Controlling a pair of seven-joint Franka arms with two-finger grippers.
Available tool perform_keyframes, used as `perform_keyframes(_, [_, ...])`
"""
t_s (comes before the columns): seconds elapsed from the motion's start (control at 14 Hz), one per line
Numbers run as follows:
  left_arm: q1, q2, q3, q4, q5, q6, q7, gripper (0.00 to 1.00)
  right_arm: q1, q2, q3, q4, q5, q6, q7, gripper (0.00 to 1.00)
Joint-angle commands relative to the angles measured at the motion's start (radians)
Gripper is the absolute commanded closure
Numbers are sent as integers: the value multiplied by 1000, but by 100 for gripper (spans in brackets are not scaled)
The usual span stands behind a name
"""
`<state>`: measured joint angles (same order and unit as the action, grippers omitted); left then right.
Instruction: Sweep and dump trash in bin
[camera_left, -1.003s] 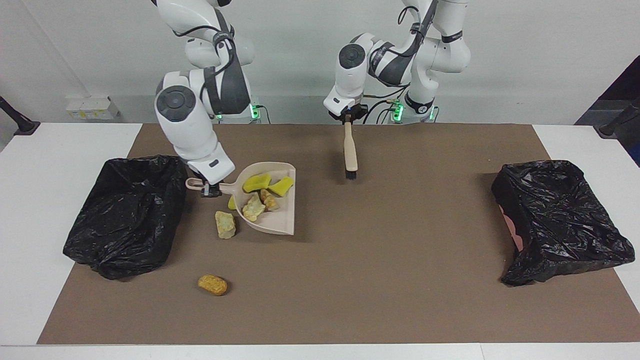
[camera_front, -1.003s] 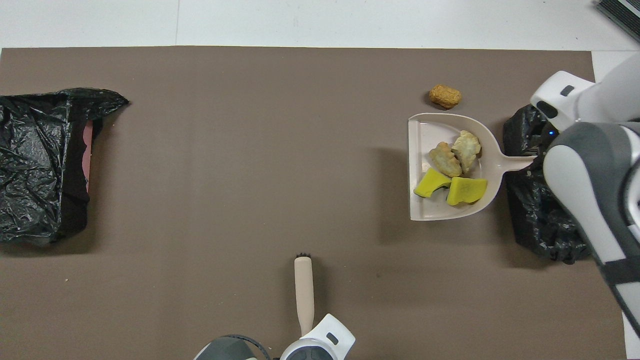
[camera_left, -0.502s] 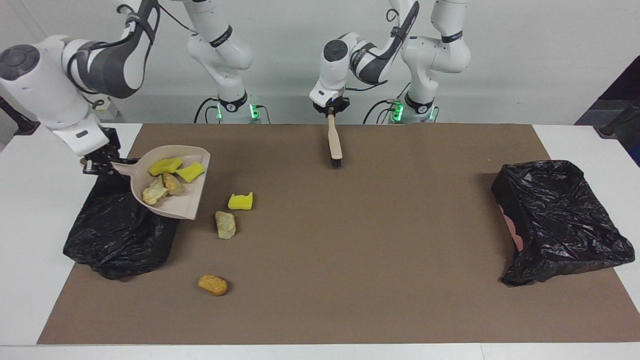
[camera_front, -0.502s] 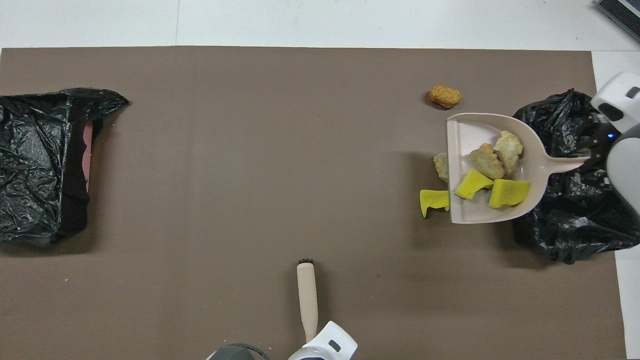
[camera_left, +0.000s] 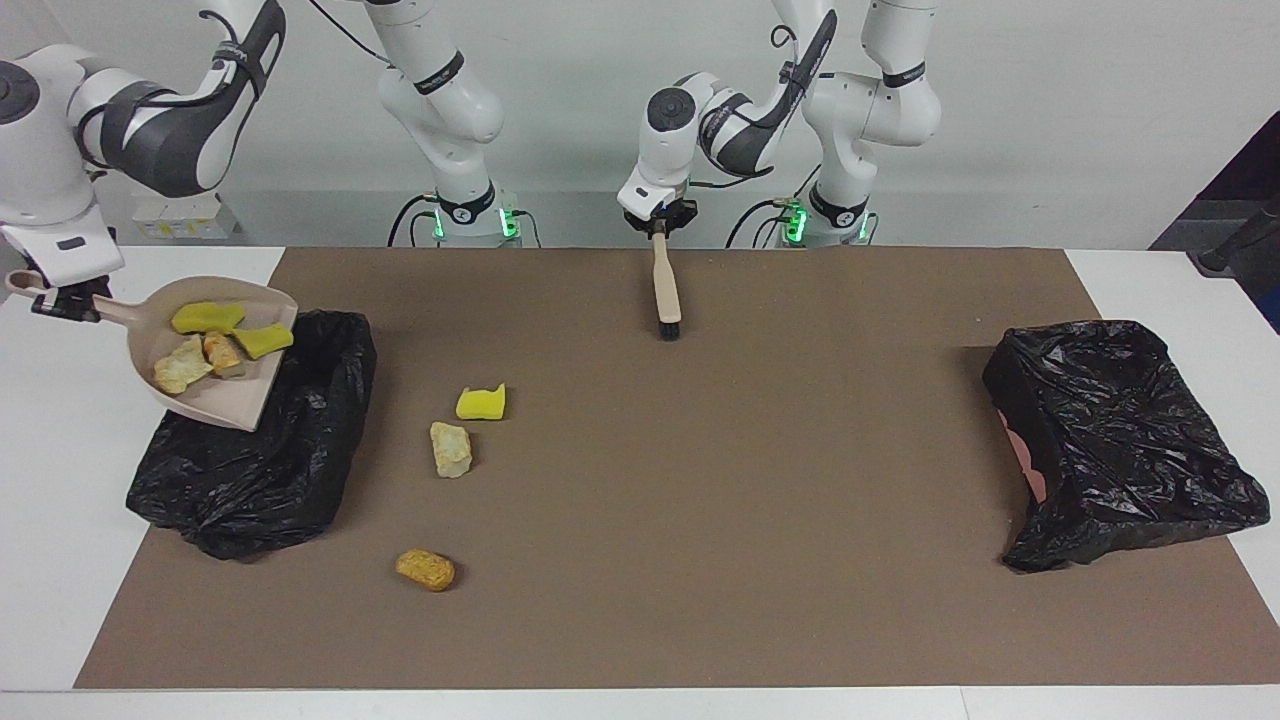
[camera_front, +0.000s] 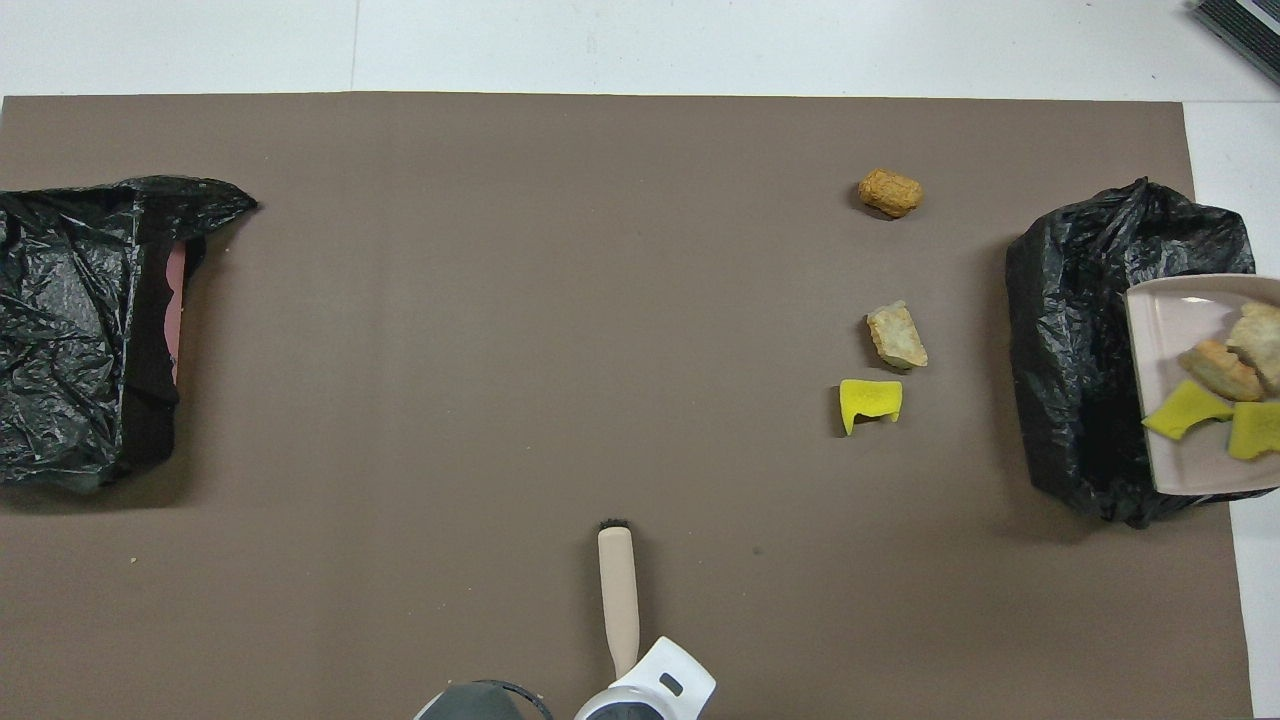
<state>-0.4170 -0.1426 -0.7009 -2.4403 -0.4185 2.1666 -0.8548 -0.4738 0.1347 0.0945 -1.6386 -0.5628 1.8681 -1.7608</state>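
My right gripper (camera_left: 62, 300) is shut on the handle of the beige dustpan (camera_left: 225, 398), held tilted in the air over the black bag-lined bin (camera_left: 250, 460) at the right arm's end. The pan (camera_front: 1190, 455) carries two yellow sponge chunks (camera_left: 207, 317) and two tan and orange lumps (camera_left: 180, 365). On the mat beside the bin lie a yellow sponge chunk (camera_left: 481, 402), a tan lump (camera_left: 450, 448) and an orange-brown lump (camera_left: 425, 569). My left gripper (camera_left: 660, 228) is opening around the beige brush (camera_left: 666, 290), bristles down over the mat's near edge.
A second black bag-lined bin (camera_left: 1110, 430) stands at the left arm's end of the brown mat (camera_left: 700, 500). The right arm itself is out of the overhead view; only the pan shows there over the bin (camera_front: 1080, 350).
My right gripper has lifted the loaded dustpan off the mat and carried it over the bin. A yellow chunk and a tan lump stayed on the mat. The brush drew slightly toward the robots.
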Motion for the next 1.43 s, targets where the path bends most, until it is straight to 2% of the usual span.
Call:
perform_keyframes(0.0, [13,6,12,15,-16,2,67,0,20,-18,10,-26,-118,45,148,100])
perform_keyframes(0.14, [68,34,27,64,4,-1,188,0,39,-39,14,-61,-164,33,288,100])
perform_keyframes(0.21, [76,38,70,88,21,-1,222,0,64,-55,14,-84,-198,16,329,100])
perform_keyframes(0.43, [64,73,251,199,238,-49,246,0,110,-70,14,-102,-279,-52,380,100])
perform_keyframes(0.57, [67,68,374,231,347,-71,331,0,135,-72,14,-99,-324,-102,392,100])
perform_keyframes(0.72, [70,42,481,242,362,-71,471,0,181,-79,16,-98,-376,-173,391,100])
perform_keyframes(0.86, [73,35,572,294,375,-111,607,0,219,-93,16,-104,-423,-214,380,100])
perform_keyframes(1.0, [102,40,622,383,428,-186,702,0,238,-93,16,-102,-454,-239,357,100])
perform_keyframes(1.15, [168,44,626,466,428,-252,808,0,239,-99,17,-90,-453,-222,292,100])
perform_keyframes(1.36, [242,55,626,587,431,-349,864,0,233,-105,17,-56,-390,-221,248,100])
